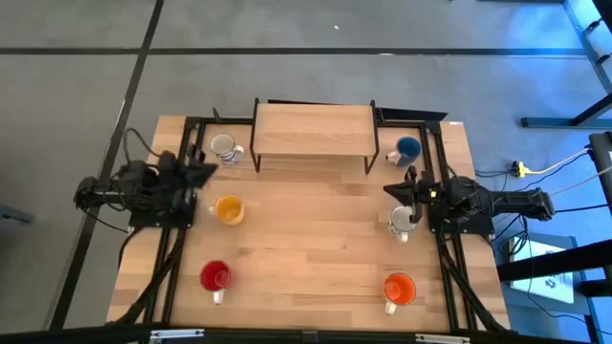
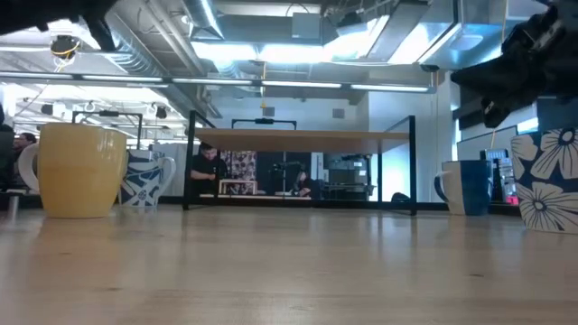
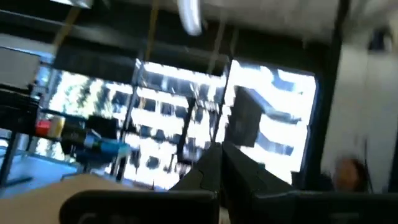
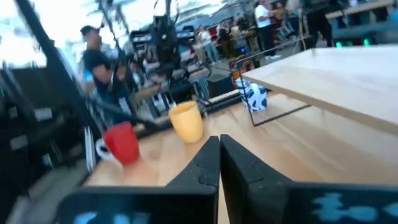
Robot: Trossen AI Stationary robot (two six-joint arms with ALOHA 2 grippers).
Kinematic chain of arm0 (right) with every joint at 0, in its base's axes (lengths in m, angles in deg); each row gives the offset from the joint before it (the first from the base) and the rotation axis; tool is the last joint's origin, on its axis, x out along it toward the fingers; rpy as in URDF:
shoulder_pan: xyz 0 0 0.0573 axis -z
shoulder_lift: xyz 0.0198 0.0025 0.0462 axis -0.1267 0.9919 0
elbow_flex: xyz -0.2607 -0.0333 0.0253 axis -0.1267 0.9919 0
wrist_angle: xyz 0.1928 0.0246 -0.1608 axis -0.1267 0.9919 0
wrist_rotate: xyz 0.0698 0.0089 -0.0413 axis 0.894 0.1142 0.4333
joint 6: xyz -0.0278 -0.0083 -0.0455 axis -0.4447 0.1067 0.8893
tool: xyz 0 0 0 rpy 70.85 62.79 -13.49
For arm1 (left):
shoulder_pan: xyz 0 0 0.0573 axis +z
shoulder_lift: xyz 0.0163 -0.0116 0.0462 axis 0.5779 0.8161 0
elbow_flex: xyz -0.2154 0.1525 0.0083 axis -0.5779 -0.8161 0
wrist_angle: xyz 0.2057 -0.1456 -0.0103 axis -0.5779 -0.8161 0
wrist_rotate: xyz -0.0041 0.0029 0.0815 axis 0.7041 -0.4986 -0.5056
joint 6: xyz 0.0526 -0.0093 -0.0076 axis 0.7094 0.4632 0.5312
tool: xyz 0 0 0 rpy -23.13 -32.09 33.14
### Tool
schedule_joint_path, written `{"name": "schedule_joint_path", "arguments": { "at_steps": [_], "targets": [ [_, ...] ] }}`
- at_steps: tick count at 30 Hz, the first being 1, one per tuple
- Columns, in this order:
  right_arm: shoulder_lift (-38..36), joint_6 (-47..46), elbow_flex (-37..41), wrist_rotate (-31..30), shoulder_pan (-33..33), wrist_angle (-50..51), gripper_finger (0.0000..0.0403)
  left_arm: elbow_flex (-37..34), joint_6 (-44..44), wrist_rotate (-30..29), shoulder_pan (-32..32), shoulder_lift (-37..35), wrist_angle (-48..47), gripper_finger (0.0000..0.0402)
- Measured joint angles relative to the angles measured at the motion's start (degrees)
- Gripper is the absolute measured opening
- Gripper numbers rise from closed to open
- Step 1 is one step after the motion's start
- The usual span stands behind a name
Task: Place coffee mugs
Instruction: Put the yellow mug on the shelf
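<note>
Six mugs stand upright on their bases on the table. A white mug with blue pattern (image 1: pixel 225 147) and a dark blue one (image 1: pixel 407 148) flank the shelf. The yellow mug (image 1: pixel 229 208) and red mug (image 1: pixel 215 277) are on the left, the orange mug (image 1: pixel 399 288) near right. A white mug with blue flowers (image 1: pixel 401 220) (image 2: pixel 549 181) stands just beside my right gripper (image 1: pixel 394 190), which is shut (image 4: pixel 219 149) and raised above table level. My left gripper (image 1: pixel 207 174), also shut (image 3: pixel 221 155), hovers between the patterned and yellow mugs.
A wooden shelf on thin black legs (image 1: pixel 314 130) stands at the table's far middle, with open room under it (image 2: pixel 298 171). The middle of the wooden table (image 1: pixel 316 239) is bare. Black frame rails (image 1: pixel 177 258) run along both sides. People show in the room beyond.
</note>
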Motion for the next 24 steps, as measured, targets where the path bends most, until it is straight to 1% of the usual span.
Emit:
{"name": "schedule_joint_path", "arguments": {
  "at_steps": [2,4,6,9,11,14,18,21,24],
  "targets": [
    [0.0,-3.8,0.0,-0.7,0.0,-1.9,0.0003,0.0,-0.2,-1.0,0.0,0.5,5.2,0.0002],
    [0.0,-6.4,0.0,-0.7,0.0,-3.1,0.0003,1.2,-0.3,-1.1,0.0,1.6,7.1,0.0002],
    [0.0,-7.5,0.0,-0.7,0.0,-4.8,0.0003,3.3,-0.4,-1.5,0.0,3.9,6.4,0.0002],
    [0.0,-7.9,0.0,-0.7,0.0,-6.2,0.0003,7.6,1.1,-2.4,0.0,9.5,4.0,0.0002],
    [0.0,-7.9,0.0,-1.1,0.0,-7.0,0.0003,11.1,2.0,-2.3,0.0,13.5,0.4,0.0002],
    [0.0,-7.9,0.0,-1.8,0.0,-7.6,0.0003,17.4,1.9,-2.3,0.0,19.4,-8.9,0.0002],
    [0.0,-8.5,0.0,-2.2,0.0,-7.7,0.0003,27.0,1.4,-2.3,0.0,26.6,-26.1,0.0002],
    [0.0,-16.0,0.0,-3.2,0.0,-7.6,0.0003,34.0,1.2,-2.3,0.0,31.4,-40.0,0.0002],
    [0.0,-21.5,0.0,-7.0,0.0,-7.5,0.0003,39.0,-0.4,-2.4,0.0,36.5,-50.8,0.0002]
  ]
}}
